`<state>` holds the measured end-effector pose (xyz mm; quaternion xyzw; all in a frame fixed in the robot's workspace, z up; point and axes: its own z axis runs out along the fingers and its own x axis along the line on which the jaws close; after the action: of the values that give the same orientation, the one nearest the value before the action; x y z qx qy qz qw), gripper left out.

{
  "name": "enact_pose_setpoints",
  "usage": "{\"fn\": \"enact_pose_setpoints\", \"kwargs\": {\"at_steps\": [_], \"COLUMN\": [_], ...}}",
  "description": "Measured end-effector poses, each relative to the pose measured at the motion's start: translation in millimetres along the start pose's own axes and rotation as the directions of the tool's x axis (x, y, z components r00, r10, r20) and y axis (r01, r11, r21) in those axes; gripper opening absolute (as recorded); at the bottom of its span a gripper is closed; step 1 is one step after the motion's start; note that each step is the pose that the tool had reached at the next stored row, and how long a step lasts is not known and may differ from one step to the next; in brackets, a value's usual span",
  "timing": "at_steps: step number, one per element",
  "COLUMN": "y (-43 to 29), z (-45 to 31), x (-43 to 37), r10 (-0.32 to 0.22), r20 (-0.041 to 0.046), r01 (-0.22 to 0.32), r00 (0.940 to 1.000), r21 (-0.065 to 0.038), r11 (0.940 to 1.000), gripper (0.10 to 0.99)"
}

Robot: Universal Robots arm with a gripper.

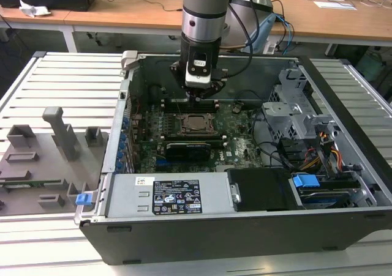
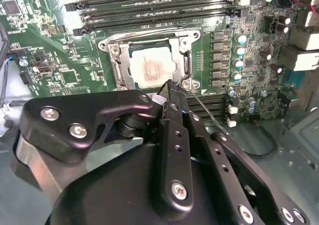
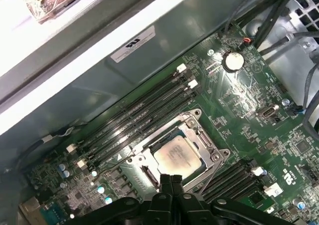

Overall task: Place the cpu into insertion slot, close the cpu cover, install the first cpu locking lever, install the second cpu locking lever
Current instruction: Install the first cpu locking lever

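The cpu (image 2: 149,68) lies flat in the insertion slot (image 2: 125,70) on the green board, its dull metal top showing. The silvery cpu cover (image 3: 200,131) lies down around it, framing the chip (image 3: 177,155) in its window. My gripper (image 2: 170,89) hangs just above the socket's edge, its black fingers pressed together with nothing seen between them. A thin wire locking lever (image 2: 202,108) sticks out from the socket corner right beside the fingertips. In the exterior view the gripper (image 1: 197,98) hovers just behind the socket (image 1: 196,123), inside the open case.
Long black memory slots (image 3: 139,117) flank the socket. A black card (image 1: 187,149) stands in front of it. Case walls (image 1: 125,104), a grey drive cage (image 1: 294,114) and cables (image 1: 324,153) ring the board. A grey fixture (image 1: 55,135) sits on the exterior view's left.
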<state>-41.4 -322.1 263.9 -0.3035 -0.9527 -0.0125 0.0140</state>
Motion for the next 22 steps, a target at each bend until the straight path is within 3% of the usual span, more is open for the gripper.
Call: {"fn": "enact_pose_setpoints", "kwargs": {"at_steps": [4,8,15,22], "y": [0.0,-0.2,-1.3,-2.2], "z": [0.0,0.0,0.0,0.1], "x": [0.0,0.3,1.9,3.1], "r10": [-0.069,-0.138,-0.2,-0.225], "r20": [-0.0011,-0.002,0.0033,0.0403], "r01": [0.069,0.138,0.2,0.226], "r00": [0.9976,0.9905,0.9797,0.9735], "r21": [0.002,0.004,0.003,-0.012], "r11": [0.9976,0.9905,0.9797,0.9741], "gripper": [0.106,0.106,0.106,0.106]}}
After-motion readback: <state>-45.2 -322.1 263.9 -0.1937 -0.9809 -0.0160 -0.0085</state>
